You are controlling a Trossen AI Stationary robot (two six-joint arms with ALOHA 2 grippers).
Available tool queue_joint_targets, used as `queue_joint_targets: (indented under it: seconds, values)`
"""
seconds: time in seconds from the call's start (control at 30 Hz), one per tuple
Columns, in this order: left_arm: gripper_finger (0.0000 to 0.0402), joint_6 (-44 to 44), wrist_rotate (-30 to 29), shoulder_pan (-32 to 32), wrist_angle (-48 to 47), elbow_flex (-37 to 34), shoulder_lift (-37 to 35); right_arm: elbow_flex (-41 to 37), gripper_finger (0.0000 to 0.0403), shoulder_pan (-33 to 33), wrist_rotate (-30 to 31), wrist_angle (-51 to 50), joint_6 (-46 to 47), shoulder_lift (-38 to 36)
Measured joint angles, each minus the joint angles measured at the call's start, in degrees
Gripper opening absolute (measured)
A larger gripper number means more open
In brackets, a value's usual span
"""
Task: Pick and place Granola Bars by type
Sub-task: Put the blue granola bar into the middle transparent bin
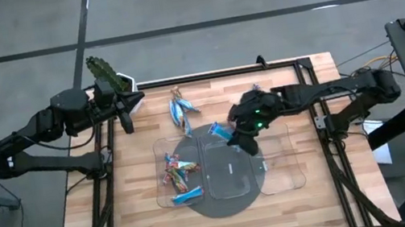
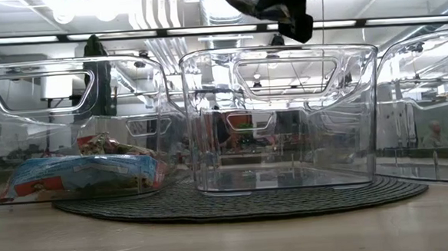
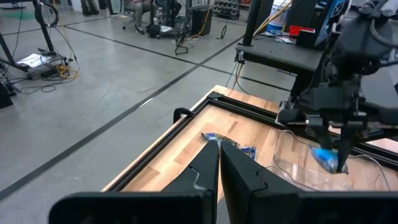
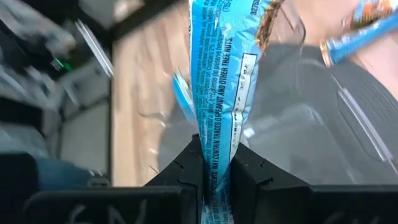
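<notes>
Pinched between the right gripper (image 4: 214,171) fingers, a light blue bar (image 4: 225,81) hangs lengthwise, held around its body; seen from above, that gripper (image 1: 240,136) hovers over the rim of the middle tray (image 1: 230,184), near its far edge. My worry is the hold: a bar's body caught between two fingers could slip or swing, and a bar held this way may catch the tray wall and land on the mat (image 1: 200,203) or the table (image 1: 122,224) rather than inside. Since the gripper sits well away from the boundaries between trays, a release here is unlikely to send the bar into the wrong compartment; the left tray (image 1: 161,148) already holds red-pink bars (image 1: 175,169) plus one blue bar (image 1: 187,195), so the sorting there looks mixed, though I cannot tell how that arose. The middle tray looks empty from table height (image 2: 281,119), as does the right tray (image 1: 285,170). More blue bars (image 1: 181,110) lie in a loose pile on the wood beyond the trays, touching one another, so a later pick could drag a neighbour along. The left gripper (image 1: 135,100) waits at the table's far left corner, fingers pressed together on nothing, well apart from the work.
</notes>
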Motion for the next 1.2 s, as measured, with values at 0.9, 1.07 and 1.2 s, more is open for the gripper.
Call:
queue_joint_targets:
  seconds: [0.9,1.07,1.2]
  values:
    - [0.0,2.16,0.02,0.01,-0.55,-0.06,0.04,13.54,0.0111,3.32,0.35,-15.1,-1.58,17.77]
    - [0.0,2.25,0.02,0.0,-0.5,-0.06,0.04,13.54,0.0162,3.32,0.53,-14.98,-1.37,17.74]
    - [0.0,2.27,0.02,0.01,-0.5,-0.06,0.04,13.51,0.0186,3.34,0.62,-14.61,-1.37,17.74]
